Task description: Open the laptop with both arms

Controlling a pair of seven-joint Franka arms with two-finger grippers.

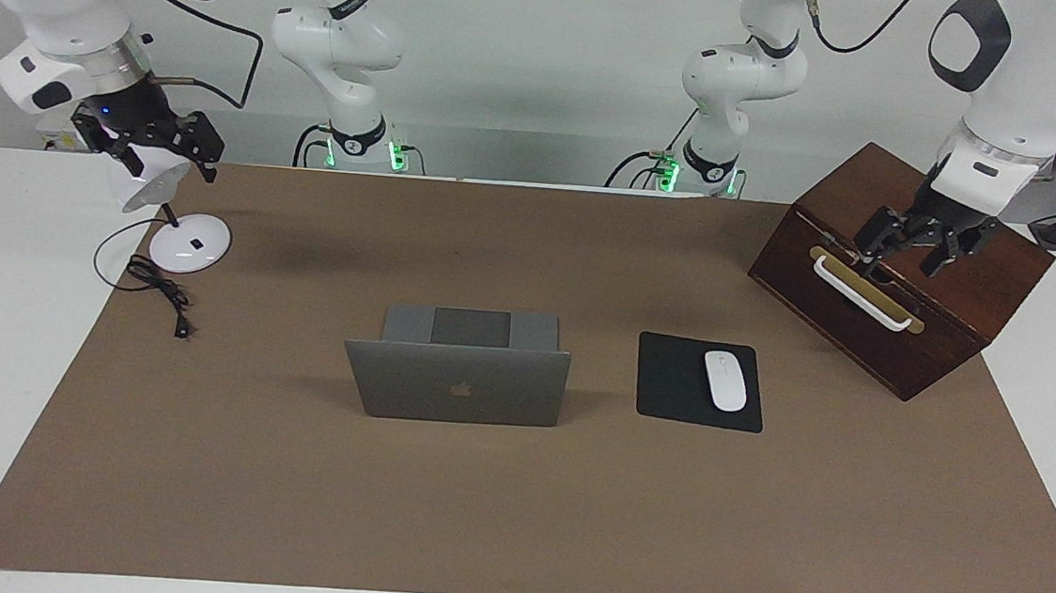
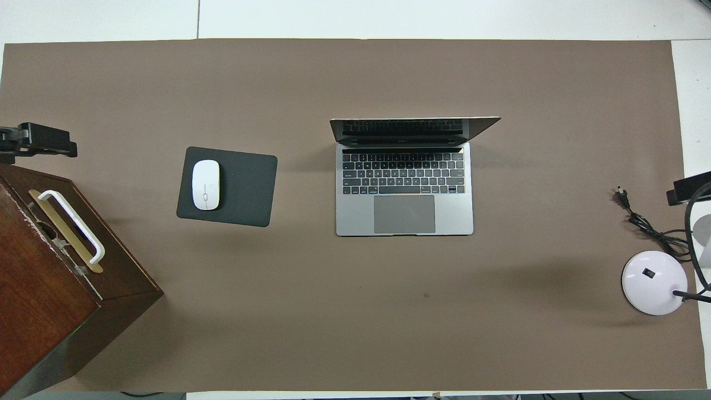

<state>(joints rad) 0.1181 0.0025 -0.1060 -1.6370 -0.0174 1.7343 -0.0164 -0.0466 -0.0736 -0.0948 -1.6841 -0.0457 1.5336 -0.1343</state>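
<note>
The laptop (image 1: 457, 373) stands open at the middle of the brown mat (image 1: 510, 521) on the surface, lid upright and keyboard turned toward the robots — nothing touches it. The left tool (image 1: 909, 246) hangs with its fingers spread and empty over the wooden box (image 1: 900, 354) at the left arm's end, just above the box's white handle (image 1: 863, 294), while the right tool (image 1: 153, 154) hangs over the white desk lamp (image 1: 190, 244) at the right arm's end — it is open and empty too. A white mouse (image 1: 725, 380) lies on the black mouse pad (image 1: 672, 383) between laptop and box.
</note>
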